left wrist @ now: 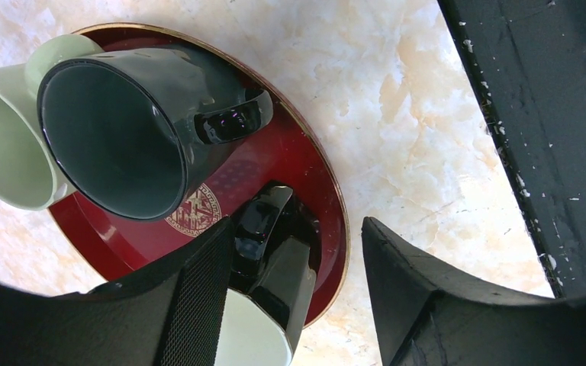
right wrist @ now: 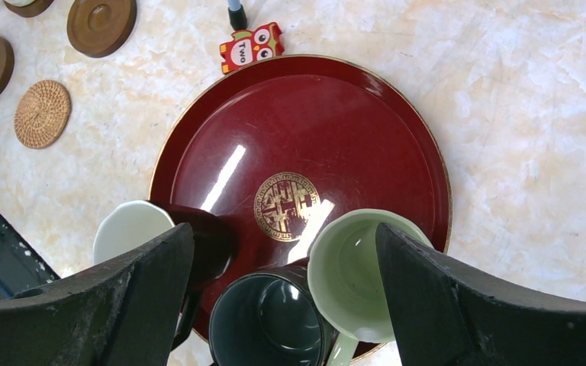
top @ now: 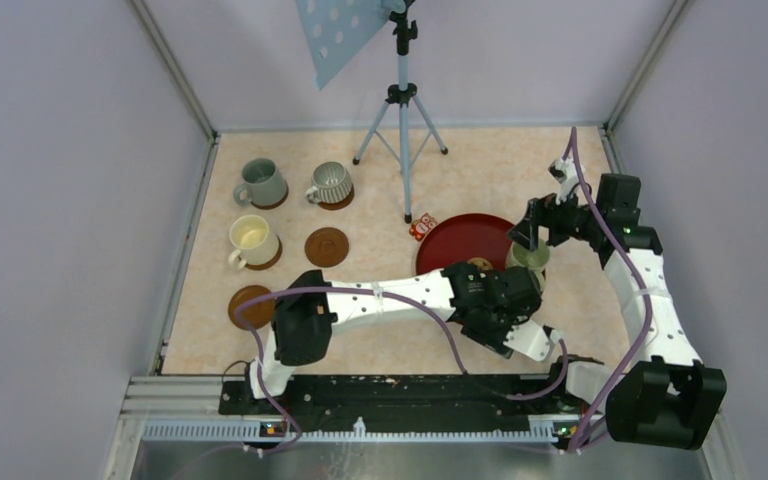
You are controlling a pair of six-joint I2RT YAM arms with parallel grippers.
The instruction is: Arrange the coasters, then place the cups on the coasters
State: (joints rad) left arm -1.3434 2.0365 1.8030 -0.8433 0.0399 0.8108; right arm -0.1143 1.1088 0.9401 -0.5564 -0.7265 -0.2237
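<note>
Three cups sit on the red tray (right wrist: 313,130): a dark teal one (right wrist: 271,320), a pale green one (right wrist: 359,274) and a black one with a white inside (left wrist: 297,282). My left gripper (left wrist: 296,225) is open and straddles the black cup's wall beside its handle, one finger over the white inside, the other clear of the outside. Above the teal and pale green cups hangs my right gripper (right wrist: 284,229), open wide. On coasters at the left stand a grey-green cup (top: 260,182), a ribbed grey cup (top: 332,183) and a cream cup (top: 253,240). One bare coaster (top: 326,246) lies beside them, another (top: 250,305) nearer the left arm.
An owl tag (right wrist: 252,46) lies at the tray's far edge. A tripod (top: 402,110) stands at the back centre. A woven round mat (right wrist: 42,113) lies left of the tray. The black base rail (left wrist: 549,137) runs close to the tray's near side. Walls enclose the table.
</note>
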